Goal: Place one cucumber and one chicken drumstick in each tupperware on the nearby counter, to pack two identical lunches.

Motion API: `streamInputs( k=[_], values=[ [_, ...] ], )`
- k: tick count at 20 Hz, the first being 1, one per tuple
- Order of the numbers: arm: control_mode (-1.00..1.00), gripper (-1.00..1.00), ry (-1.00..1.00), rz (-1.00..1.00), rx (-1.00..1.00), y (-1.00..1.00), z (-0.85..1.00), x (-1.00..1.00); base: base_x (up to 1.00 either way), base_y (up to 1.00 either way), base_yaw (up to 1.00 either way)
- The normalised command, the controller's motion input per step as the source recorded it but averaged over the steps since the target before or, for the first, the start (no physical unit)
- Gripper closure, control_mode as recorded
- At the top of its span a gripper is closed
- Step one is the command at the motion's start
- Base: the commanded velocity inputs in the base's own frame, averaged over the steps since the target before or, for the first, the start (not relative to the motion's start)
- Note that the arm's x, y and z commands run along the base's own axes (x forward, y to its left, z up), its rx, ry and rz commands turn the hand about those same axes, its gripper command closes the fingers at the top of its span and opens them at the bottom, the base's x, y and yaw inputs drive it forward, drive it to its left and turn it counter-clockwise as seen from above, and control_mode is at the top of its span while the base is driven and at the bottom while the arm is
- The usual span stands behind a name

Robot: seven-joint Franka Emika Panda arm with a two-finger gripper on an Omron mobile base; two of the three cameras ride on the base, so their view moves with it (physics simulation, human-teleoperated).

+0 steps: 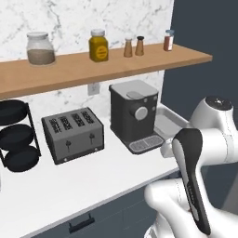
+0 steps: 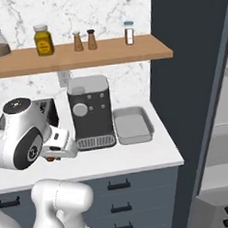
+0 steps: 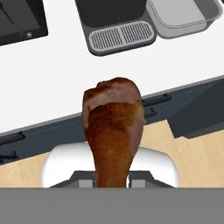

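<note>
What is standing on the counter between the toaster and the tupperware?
The coffee machine stands between the toaster and the tupperware, seen best in the left base view.

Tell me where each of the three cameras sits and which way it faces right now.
Left base view: behind the arm's left, facing the white counter, grey four-slot toaster and dark coffee machine; white arm lower right.
Right base view: behind its right, same coffee machine, light-grey rectangular tupperware; arm lower left.
Hand view: looks down past the brown chicken drumstick in the shut gripper at the counter edge.
All three share machine and tupperware.
</note>
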Motion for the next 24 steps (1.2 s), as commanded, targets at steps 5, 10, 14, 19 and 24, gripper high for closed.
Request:
streamInputs(
  k=[5,10,14,19,24],
  values=[
    [1.0,1.0,0.0,0.0,0.0,0.0,0.0,0.0,0.32,-0.51,0.13],
    [1.0,1.0,0.0,0.0,0.0,0.0,0.0,0.0,0.45,-0.35,0.08],
    [1.0,1.0,0.0,0.0,0.0,0.0,0.0,0.0,0.17,-0.04,0.03],
    [1.0,1.0,0.0,0.0,0.0,0.0,0.0,0.0,0.02,0.0,0.01],
    [-1.0,1.0,0.0,0.0,0.0,0.0,0.0,0.0,0.0,0.0,0.0]
  ],
)
